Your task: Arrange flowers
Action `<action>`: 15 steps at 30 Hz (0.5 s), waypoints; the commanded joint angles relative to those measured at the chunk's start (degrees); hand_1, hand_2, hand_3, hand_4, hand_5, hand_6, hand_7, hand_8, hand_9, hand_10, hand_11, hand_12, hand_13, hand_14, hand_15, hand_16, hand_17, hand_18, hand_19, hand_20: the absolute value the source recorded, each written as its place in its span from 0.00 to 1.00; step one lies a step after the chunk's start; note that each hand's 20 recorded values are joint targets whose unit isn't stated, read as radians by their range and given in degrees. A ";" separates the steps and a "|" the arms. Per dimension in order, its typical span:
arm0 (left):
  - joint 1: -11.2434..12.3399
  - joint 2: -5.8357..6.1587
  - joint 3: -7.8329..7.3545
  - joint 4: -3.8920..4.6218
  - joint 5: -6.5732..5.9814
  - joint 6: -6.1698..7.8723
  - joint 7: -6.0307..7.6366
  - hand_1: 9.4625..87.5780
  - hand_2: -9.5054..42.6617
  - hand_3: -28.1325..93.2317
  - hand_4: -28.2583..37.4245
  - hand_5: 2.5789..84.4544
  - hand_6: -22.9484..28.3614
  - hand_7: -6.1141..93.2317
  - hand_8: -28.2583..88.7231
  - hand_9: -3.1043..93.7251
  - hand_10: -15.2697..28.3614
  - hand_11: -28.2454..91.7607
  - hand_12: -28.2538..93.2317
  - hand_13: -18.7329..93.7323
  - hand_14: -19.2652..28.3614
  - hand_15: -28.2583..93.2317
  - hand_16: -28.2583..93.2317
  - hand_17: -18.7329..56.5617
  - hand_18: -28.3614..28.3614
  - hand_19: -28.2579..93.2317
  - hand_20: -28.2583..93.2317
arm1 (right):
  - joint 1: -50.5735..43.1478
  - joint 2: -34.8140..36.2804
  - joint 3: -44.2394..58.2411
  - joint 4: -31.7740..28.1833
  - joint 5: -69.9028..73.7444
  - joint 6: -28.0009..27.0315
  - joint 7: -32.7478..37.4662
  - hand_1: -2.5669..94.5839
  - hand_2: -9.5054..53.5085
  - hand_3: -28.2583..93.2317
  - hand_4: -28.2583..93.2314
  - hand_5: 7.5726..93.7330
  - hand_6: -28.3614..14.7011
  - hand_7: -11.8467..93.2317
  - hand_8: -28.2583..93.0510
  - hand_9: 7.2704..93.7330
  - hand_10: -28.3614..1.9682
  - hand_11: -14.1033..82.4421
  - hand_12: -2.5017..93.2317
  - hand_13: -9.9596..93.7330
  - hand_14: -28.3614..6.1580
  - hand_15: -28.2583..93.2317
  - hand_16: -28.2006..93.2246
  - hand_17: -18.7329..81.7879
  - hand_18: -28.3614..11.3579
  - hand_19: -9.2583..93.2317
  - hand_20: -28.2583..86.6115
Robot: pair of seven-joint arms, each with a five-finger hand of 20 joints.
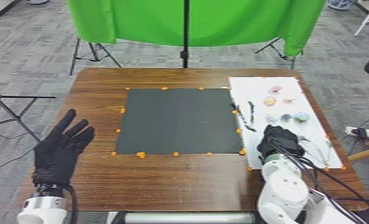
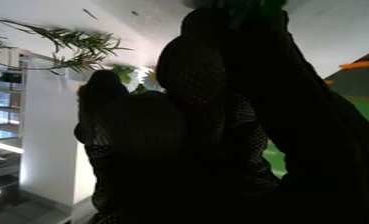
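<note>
Nearest is right hand [image 2: 194, 125], low over white sheet [image 1: 249, 86] on surface [image 1: 176, 185]; its grip I cannot tell. Left hand [image 1: 54, 156] has open fingers. Flowers [image 1: 301, 117] lie close together, so careless closing could drag neighbours.

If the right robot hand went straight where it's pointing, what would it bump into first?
Probably the small pale flower just ahead of the right robot hand, though its height is unclear, so it might pass above.
</note>
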 commanded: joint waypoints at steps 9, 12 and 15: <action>1.49 2.17 0.66 -0.63 -1.38 1.87 2.71 0.18 0.30 0.89 0.01 0.41 0.58 0.14 0.17 0.36 0.80 0.42 0.32 0.34 0.98 0.68 0.15 0.13 1.00 0.68 0.29 | -0.15 0.86 -2.71 -4.24 -7.78 15.73 -0.90 0.60 0.00 0.83 0.00 0.94 0.55 0.38 0.33 0.95 0.55 0.68 0.28 0.92 0.62 0.83 0.43 0.70 0.17 1.00 0.54; 1.48 2.19 0.87 -0.61 -1.41 2.03 3.06 0.18 0.30 0.89 0.01 0.41 0.58 0.14 0.17 0.36 0.80 0.42 0.32 0.34 0.98 0.67 0.15 0.13 1.00 0.68 0.29 | 3.11 -0.81 -4.66 -5.21 -8.52 16.93 -2.39 0.60 0.00 0.83 0.00 0.95 0.55 0.37 0.33 0.95 0.55 0.68 0.28 0.93 0.62 0.84 0.43 0.70 0.16 1.00 0.55; 1.51 2.13 0.62 -0.80 -1.32 2.13 2.59 0.18 0.30 0.89 0.01 0.41 0.58 0.14 0.17 0.36 0.80 0.42 0.32 0.34 0.98 0.67 0.15 0.13 1.00 0.68 0.29 | 7.14 -2.86 -7.34 -5.47 -8.09 17.31 -4.20 0.60 0.00 0.83 0.00 0.95 0.55 0.37 0.33 0.95 0.55 0.68 0.28 0.93 0.62 0.84 0.43 0.70 0.16 1.00 0.56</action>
